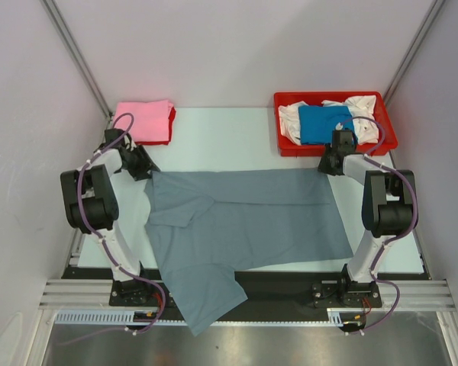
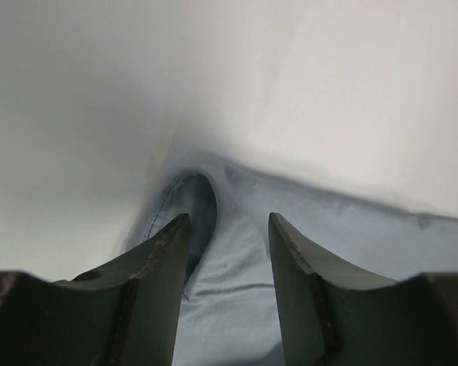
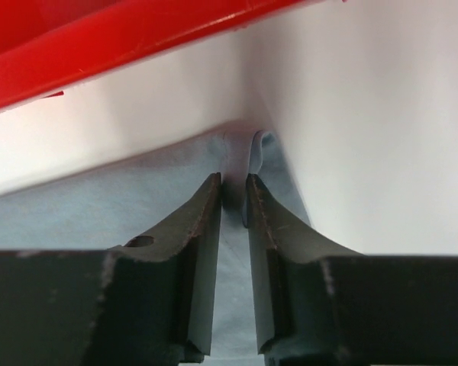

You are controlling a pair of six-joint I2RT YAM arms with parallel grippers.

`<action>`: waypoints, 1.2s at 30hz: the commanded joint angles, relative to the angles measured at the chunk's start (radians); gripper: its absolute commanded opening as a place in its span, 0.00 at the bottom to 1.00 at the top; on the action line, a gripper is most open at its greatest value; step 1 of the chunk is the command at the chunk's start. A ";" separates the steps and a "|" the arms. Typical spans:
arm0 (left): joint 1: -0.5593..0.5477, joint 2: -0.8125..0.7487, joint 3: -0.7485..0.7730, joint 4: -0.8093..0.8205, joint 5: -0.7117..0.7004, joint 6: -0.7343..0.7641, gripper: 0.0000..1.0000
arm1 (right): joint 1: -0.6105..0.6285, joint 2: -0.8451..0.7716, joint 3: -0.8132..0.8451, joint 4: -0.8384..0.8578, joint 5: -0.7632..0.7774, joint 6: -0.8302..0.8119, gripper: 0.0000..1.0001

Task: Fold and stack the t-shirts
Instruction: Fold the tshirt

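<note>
Looking from the top, you have the grey shirt [image 1: 244,221] spread on the tabletop [image 1: 229,137]. Left wrist: your left fingers [image 2: 160,267] stand apart over its corner. Right wrist: your right fingers [image 3: 202,229] are closing on its edge, near the red tray [image 3: 99,38].

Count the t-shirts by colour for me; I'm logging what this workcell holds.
grey t-shirt: 1
pink t-shirt: 1
red t-shirt: 1
blue t-shirt: 1
white t-shirt: 1, perhaps more; it lies bunched in the red tray
Total: 5
</note>
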 commanded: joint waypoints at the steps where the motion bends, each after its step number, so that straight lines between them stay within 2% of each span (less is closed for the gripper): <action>1: -0.004 0.030 0.042 0.023 0.009 -0.019 0.49 | -0.003 0.018 0.043 0.000 0.013 -0.005 0.22; 2: -0.004 0.041 0.044 0.026 0.013 -0.019 0.47 | -0.003 0.020 0.045 0.000 0.013 -0.007 0.19; 4: -0.003 0.050 0.048 0.031 0.021 -0.020 0.36 | -0.003 0.026 0.052 -0.003 0.015 -0.008 0.14; 6: -0.004 0.058 0.051 0.031 0.024 -0.020 0.29 | -0.003 0.032 0.061 -0.003 0.016 -0.005 0.13; 8: -0.004 0.058 0.050 0.032 0.030 -0.019 0.28 | -0.005 0.035 0.068 -0.008 0.023 0.001 0.12; 11: -0.004 0.049 0.044 0.038 0.027 -0.016 0.19 | -0.005 0.030 0.068 -0.003 0.033 0.004 0.08; 12: -0.004 0.047 0.044 0.037 0.027 -0.016 0.08 | -0.003 0.029 0.066 -0.003 0.041 0.006 0.06; 14: -0.004 0.046 0.044 0.035 0.021 -0.011 0.00 | -0.003 0.020 0.063 -0.002 0.062 0.010 0.01; 20: 0.000 0.021 0.018 0.049 0.021 -0.023 0.00 | -0.002 -0.023 0.043 0.041 0.130 0.010 0.00; 27: 0.012 -0.007 0.005 0.063 0.037 -0.042 0.00 | -0.003 0.009 0.089 0.056 0.076 0.015 0.00; 36: 0.035 -0.034 -0.021 0.095 0.026 -0.063 0.00 | -0.006 0.032 0.094 0.159 0.096 -0.001 0.00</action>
